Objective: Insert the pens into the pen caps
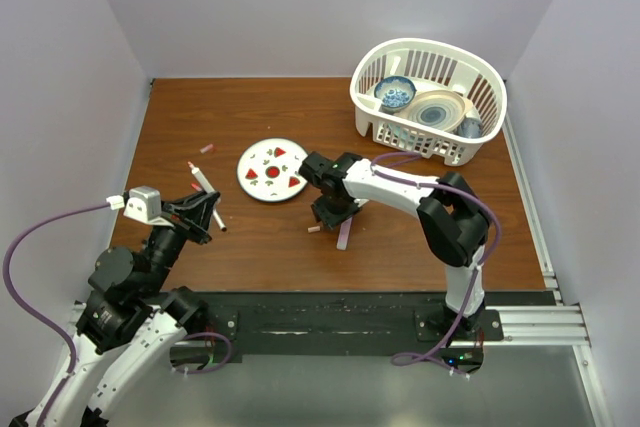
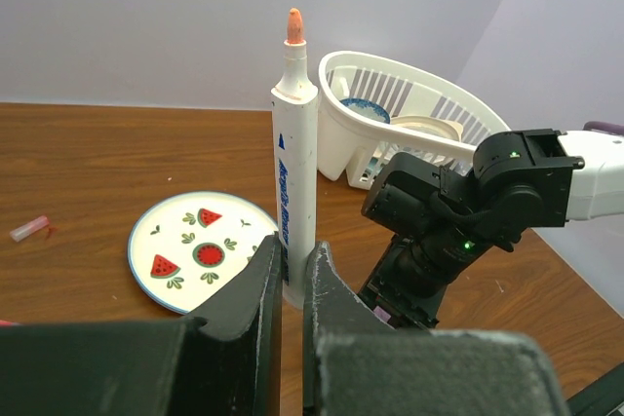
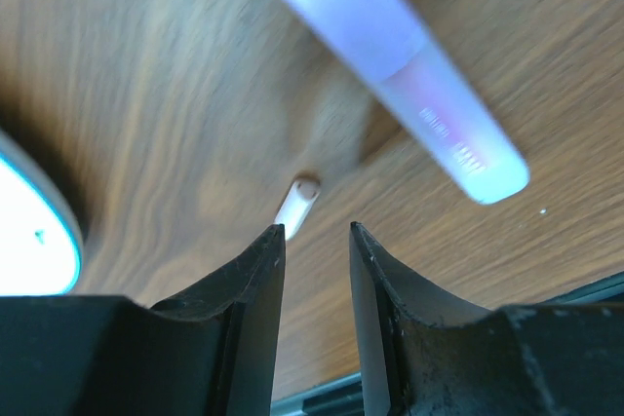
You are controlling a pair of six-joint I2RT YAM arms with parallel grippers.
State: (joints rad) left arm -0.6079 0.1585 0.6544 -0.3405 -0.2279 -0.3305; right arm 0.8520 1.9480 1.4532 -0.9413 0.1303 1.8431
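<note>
My left gripper (image 1: 197, 209) (image 2: 292, 280) is shut on the white pen (image 1: 206, 187) (image 2: 294, 172) near its base; its orange-red tip is bare and points away from the wrist. My right gripper (image 1: 330, 215) (image 3: 317, 236) is open and empty, pointing down close above the table. A small pale cap (image 1: 314, 230) (image 3: 295, 207) lies just beyond its left fingertip (image 3: 273, 241). The thicker pale pink pen (image 1: 344, 235) (image 3: 400, 65) lies on the table beside that gripper. A reddish pink cap (image 1: 207, 148) (image 2: 29, 229) lies at the far left. The dark reddish pen is not clearly visible.
A round plate with watermelon pictures (image 1: 272, 169) (image 2: 156, 236) sits between the arms; its rim shows in the right wrist view (image 3: 29, 231). A white basket (image 1: 480, 82) (image 2: 336, 124) holding dishes stands at the back right. The right arm (image 2: 468, 202) is well away from the raised pen.
</note>
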